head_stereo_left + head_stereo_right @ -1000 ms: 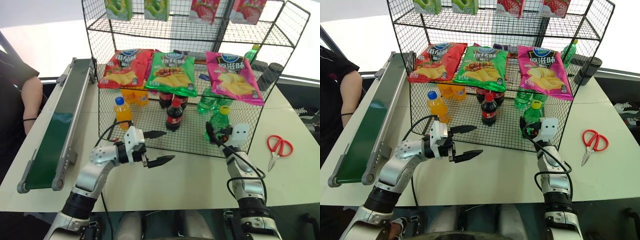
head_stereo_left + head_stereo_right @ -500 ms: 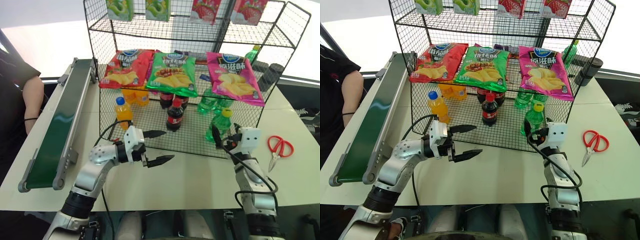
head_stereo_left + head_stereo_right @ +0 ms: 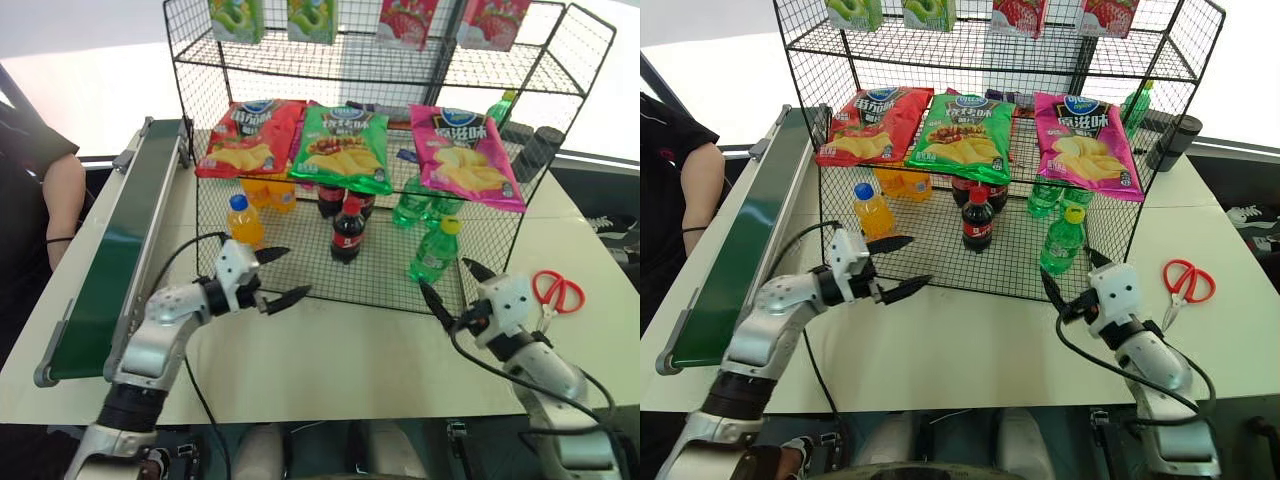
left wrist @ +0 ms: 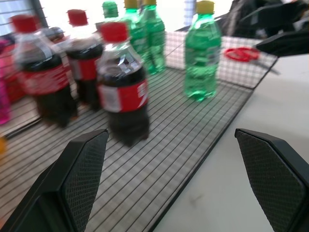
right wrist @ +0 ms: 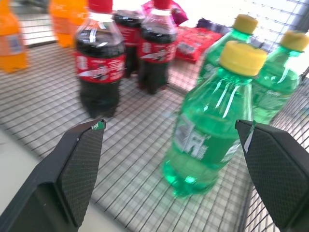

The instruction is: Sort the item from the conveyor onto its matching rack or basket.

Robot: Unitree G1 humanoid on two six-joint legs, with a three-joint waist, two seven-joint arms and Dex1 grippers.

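Note:
The item, a green bottle with a yellow cap [image 3: 434, 250], stands upright at the front right of the black wire rack's [image 3: 350, 75] bottom shelf. My right gripper [image 3: 447, 280] hangs open just in front of it, over the table, apart from the bottle; between its fingers the right wrist view shows the item [image 5: 207, 130]. Farther left, in front of the rack, my left gripper [image 3: 298, 270] is open and empty. Along the table's left side runs the dark green conveyor [image 3: 110, 260], its belt bare.
Cola bottles [image 3: 346, 232], an orange-drink bottle [image 3: 243, 220] and more green bottles [image 3: 412, 203] share the bottom shelf. Chip bags [image 3: 345, 150] lie on the shelf above. Red scissors [image 3: 555, 293] lie at the table's right. A person's arm [image 3: 60, 195] is beyond the conveyor.
My right gripper has drawn back from the green bottle, which stays standing on the shelf. My left gripper has shifted left, still open.

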